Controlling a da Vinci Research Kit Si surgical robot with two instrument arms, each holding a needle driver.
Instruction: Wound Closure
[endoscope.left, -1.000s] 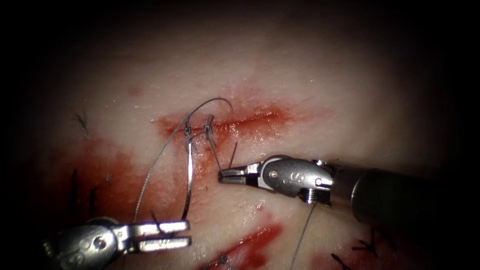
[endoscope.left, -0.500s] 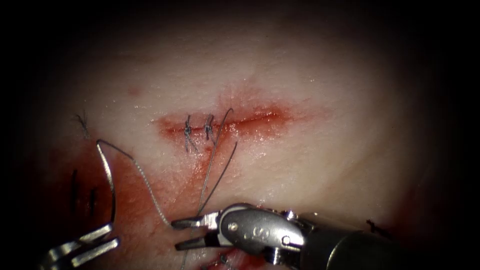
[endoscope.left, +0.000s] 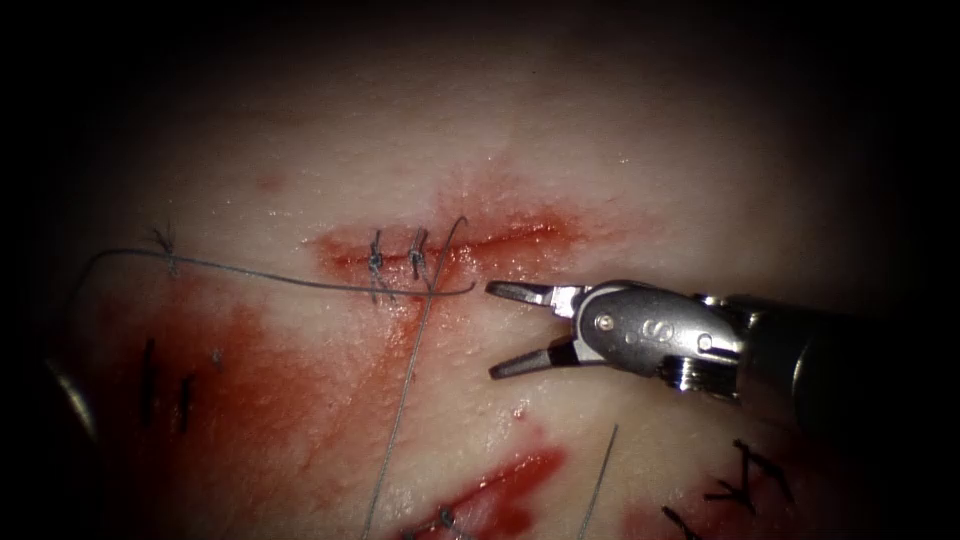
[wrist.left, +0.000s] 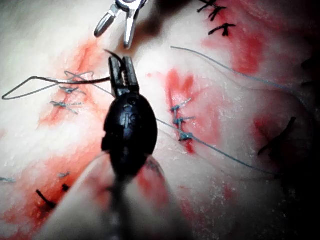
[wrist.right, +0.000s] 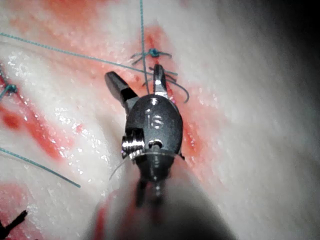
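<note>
The needle (wrist.left: 30, 86) lies out of the tissue (endoscope.left: 600, 180), left of the cut (endoscope.left: 450, 245), clamped near its pointed end by the left tool (wrist.left: 123, 75), whose jaws are pressed together on it. Thread (endoscope.left: 300, 280) runs across the tissue to the stitches (endoscope.left: 395, 258) on the cut. The right tool (endoscope.left: 515, 325) hovers just right of the stitches, jaws spread wide, holding nothing.

The thread (endoscope.left: 300, 283) lies stretched across the cut (endoscope.left: 450, 248), barring the way; tissue (endoscope.left: 620, 180) above stays free.
</note>
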